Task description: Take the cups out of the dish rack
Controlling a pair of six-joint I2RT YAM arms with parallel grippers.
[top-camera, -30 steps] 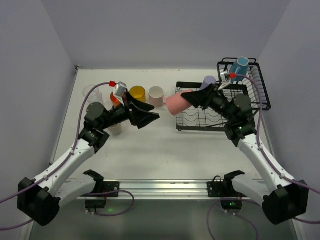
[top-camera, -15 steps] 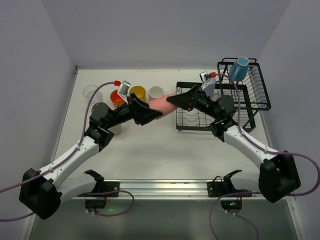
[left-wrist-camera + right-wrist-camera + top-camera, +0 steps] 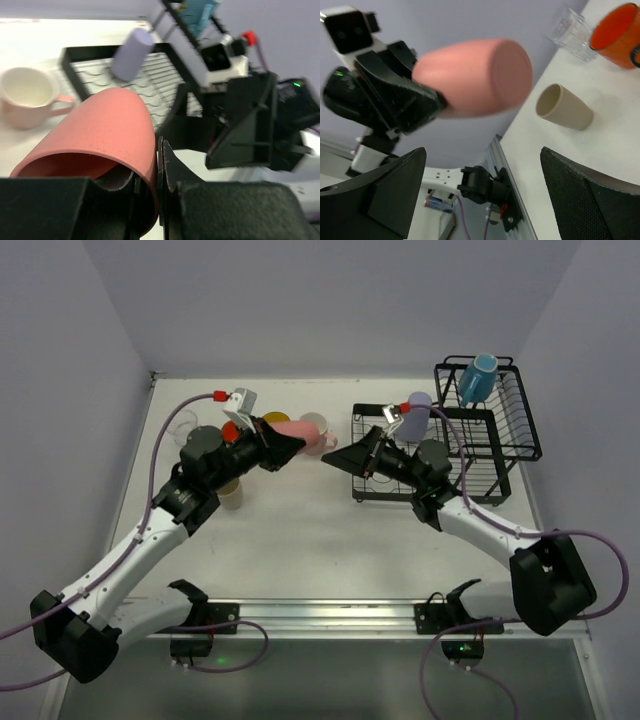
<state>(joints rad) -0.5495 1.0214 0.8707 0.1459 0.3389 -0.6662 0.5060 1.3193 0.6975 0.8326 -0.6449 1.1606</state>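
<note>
Gripping the salmon-pink tumbler (image 3: 292,429) by its rim, the left jaws pinch the cup's wall between them, one finger inside the mouth and one outside, as the left wrist view shows. The tumbler is held off the table (image 3: 300,530) on its side, mouth toward the left arm (image 3: 150,530) and closed bottom toward the right arm (image 3: 480,525).

The right jaws stand wide apart with nothing between them. They face the tumbler's bottom from just beside it without touching it, at the left edge of the dish rack (image 3: 395,480).

Two cups are in the rack. The lavender tumbler (image 3: 419,403) lies tilted at the far edge of the flat ribbed section. The blue mug (image 3: 481,375) sits tilted in the taller raised basket at the far right.

The other cups are on the table left of the rack. The pale pink mug (image 3: 316,426) stands upright just behind the held tumbler, handle to the right. The yellow mug (image 3: 272,421) is to its left, partly hidden by the left arm's wrist. The orange mug (image 3: 618,35) and the clear glass (image 3: 570,32) stand near each other farther left. A beige cup (image 3: 232,496) stands nearer the arms, apart from the others.
</note>
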